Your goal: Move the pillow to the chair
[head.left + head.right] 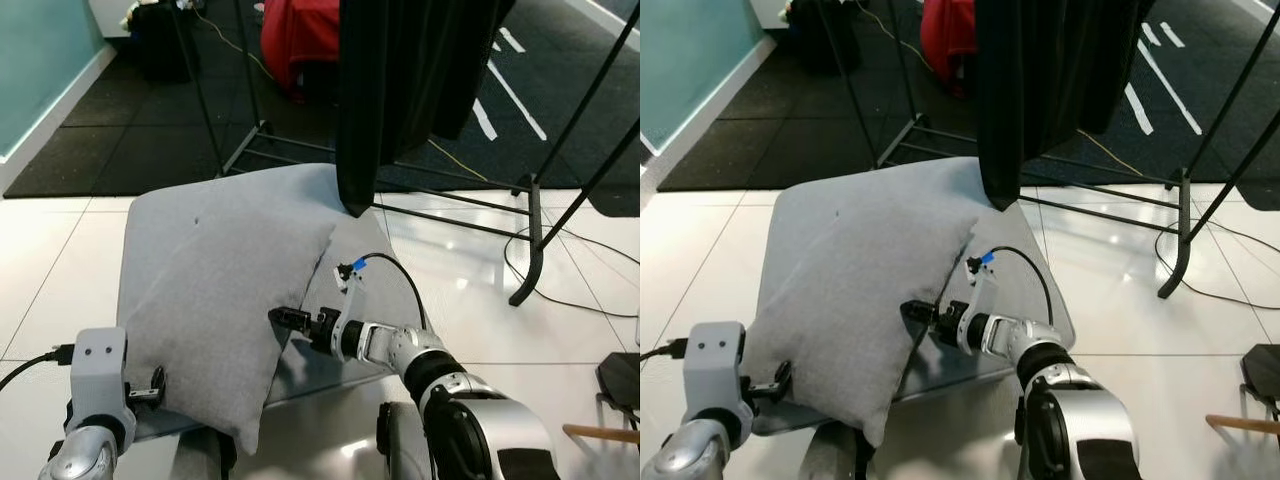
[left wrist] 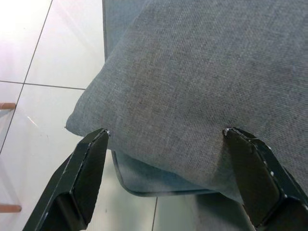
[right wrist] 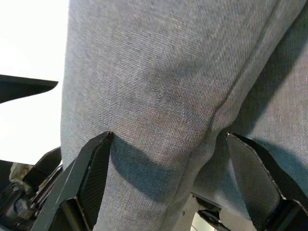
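A grey pillow (image 1: pixel 220 300) lies tilted on the grey chair (image 1: pixel 250 190), its lower corner hanging past the seat's front edge. My left gripper (image 1: pixel 152 386) sits at the pillow's near left edge; in the left wrist view its fingers (image 2: pixel 91 163) stand open with the pillow's corner (image 2: pixel 192 96) between them. My right gripper (image 1: pixel 287 318) reaches in from the right at the pillow's right seam. In the right wrist view it (image 3: pixel 168 134) is open, straddling the pillow's edge (image 3: pixel 159 86).
A black garment (image 1: pixel 410 90) hangs from a rack just behind the chair, and the rack's black legs (image 1: pixel 530 250) stand on the white tiles to the right. A cable (image 1: pixel 580 280) trails there. A red bag (image 1: pixel 300 35) sits on the dark mat beyond.
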